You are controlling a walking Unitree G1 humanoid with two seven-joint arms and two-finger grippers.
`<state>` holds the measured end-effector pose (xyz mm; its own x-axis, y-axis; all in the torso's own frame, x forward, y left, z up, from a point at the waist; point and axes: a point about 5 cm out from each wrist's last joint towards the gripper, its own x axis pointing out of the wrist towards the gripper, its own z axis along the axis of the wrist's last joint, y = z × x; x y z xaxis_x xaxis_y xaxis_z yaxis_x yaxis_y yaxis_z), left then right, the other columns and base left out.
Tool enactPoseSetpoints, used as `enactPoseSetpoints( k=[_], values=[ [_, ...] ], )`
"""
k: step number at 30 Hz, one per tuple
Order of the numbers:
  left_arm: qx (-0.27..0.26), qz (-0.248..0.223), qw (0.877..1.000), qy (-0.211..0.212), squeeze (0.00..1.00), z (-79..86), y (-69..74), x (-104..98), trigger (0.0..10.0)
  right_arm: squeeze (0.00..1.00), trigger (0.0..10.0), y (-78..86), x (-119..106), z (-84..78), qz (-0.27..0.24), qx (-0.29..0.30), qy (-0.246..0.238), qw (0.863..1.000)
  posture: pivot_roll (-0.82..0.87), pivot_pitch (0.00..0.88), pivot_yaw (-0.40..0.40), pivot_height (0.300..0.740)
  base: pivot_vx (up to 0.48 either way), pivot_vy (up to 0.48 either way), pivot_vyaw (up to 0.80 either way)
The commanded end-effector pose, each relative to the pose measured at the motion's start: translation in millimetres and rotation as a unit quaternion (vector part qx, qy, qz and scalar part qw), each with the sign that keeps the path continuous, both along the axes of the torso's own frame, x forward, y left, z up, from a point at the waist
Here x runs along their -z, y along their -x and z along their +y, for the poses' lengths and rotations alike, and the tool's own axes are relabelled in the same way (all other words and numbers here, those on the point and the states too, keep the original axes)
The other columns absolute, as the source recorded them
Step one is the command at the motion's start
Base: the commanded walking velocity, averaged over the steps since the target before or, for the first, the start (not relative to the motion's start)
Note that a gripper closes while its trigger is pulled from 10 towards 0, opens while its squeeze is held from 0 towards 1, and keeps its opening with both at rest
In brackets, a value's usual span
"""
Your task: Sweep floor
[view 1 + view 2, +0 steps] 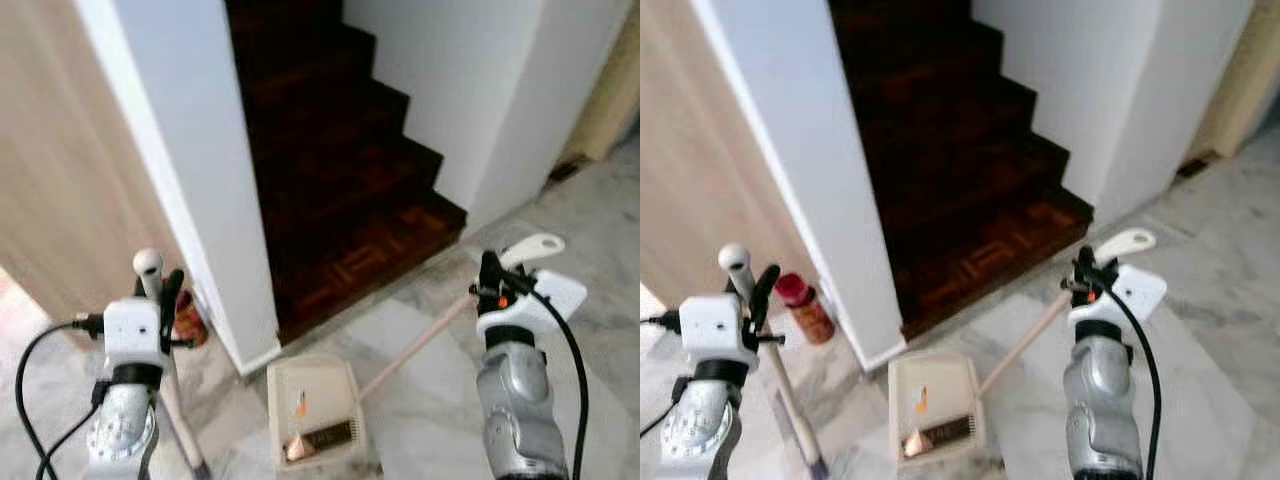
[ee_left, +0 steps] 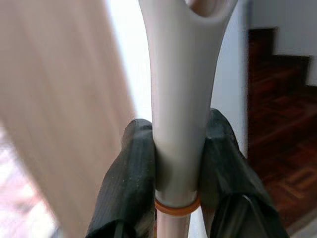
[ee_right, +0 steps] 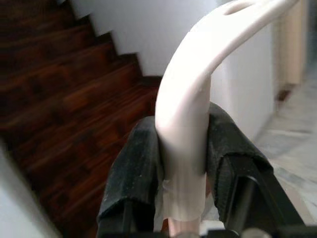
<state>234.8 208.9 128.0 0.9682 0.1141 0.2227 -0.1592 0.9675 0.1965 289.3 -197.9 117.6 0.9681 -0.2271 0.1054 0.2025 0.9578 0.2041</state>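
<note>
Before the dark wooden staircase (image 1: 340,170), a beige plastic dustpan (image 1: 312,405) rests on the grey marble floor (image 1: 600,240), its white curved handle (image 3: 198,89) clenched in the right gripper (image 3: 183,163) jaws, while the left gripper (image 2: 178,173) jaws clamp the white broom handle (image 2: 181,99).

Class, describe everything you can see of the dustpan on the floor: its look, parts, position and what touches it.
The dustpan is a cream, plastic-looking tray with low walls, resting flat on the marble floor just before the dark wooden stairs. Inside lie a few scraps of litter, one orange-marked and one dark. A long pale handle slants up from it to a white curved grip, which the right pincer clamps between its black fingers.
</note>
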Motion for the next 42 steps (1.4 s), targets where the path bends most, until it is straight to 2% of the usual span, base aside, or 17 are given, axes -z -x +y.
enactPoseSetpoints(
  k=[1, 6, 18, 24, 33, 42],
  values=[
    [-0.006, -0.02, 1.0, -0.008, 0.0, 0.9, 1.2, -9, 10.0, 0.0, 10.0, -6.2, -11, 6.5, -0.019, -0.016, 0.001, 1.0, 0.0, 0.0, -0.014, 0.74, 0.0, 0.0, 0.8],
    [-0.011, -0.017, 1.0, -0.004, 0.0, -0.4, 2.5, -6, 10.0, 0.0, 10.0, -7.5, -11, 7.0, -0.016, -0.026, -0.001, 1.0, 0.0, 0.0, -0.026, 0.74, 0.0, 0.0, 0.65],
    [-0.006, -0.009, 1.0, 0.015, 0.0, -9.8, 3.2, 0, 10.0, 0.0, 10.0, -10.6, -13, 8.4, -0.011, -0.044, 0.001, 0.999, -0.01, 0.0, -0.04, 0.74, 0.0, 0.0, 0.0],
    [-0.006, -0.005, 1.0, 0.016, 0.0, -9.5, 3.9, 1, 10.0, 0.0, 10.0, -10.3, -13, 11.1, -0.013, -0.054, 0.013, 0.998, 0.0, 0.0, -0.043, 0.74, 0.0, 0.0, 0.8],
    [-0.004, -0.005, 1.0, 0.014, 0.0, -10.6, 4.5, 0, 10.0, 0.0, 10.0, -11.8, -14, 13.4, -0.013, -0.057, -0.002, 0.998, 0.0, 0.0, -0.039, 0.74, 0.0, 0.0, 0.77],
    [-0.005, -0.002, 1.0, 0.02, 0.0, -11.0, 4.0, 0, 10.0, 0.0, 10.0, -12.6, -12, 13.6, -0.01, -0.052, -0.018, 0.998, 0.0, 0.0, -0.035, 0.74, 0.0, 0.0, 0.0]
  ],
)
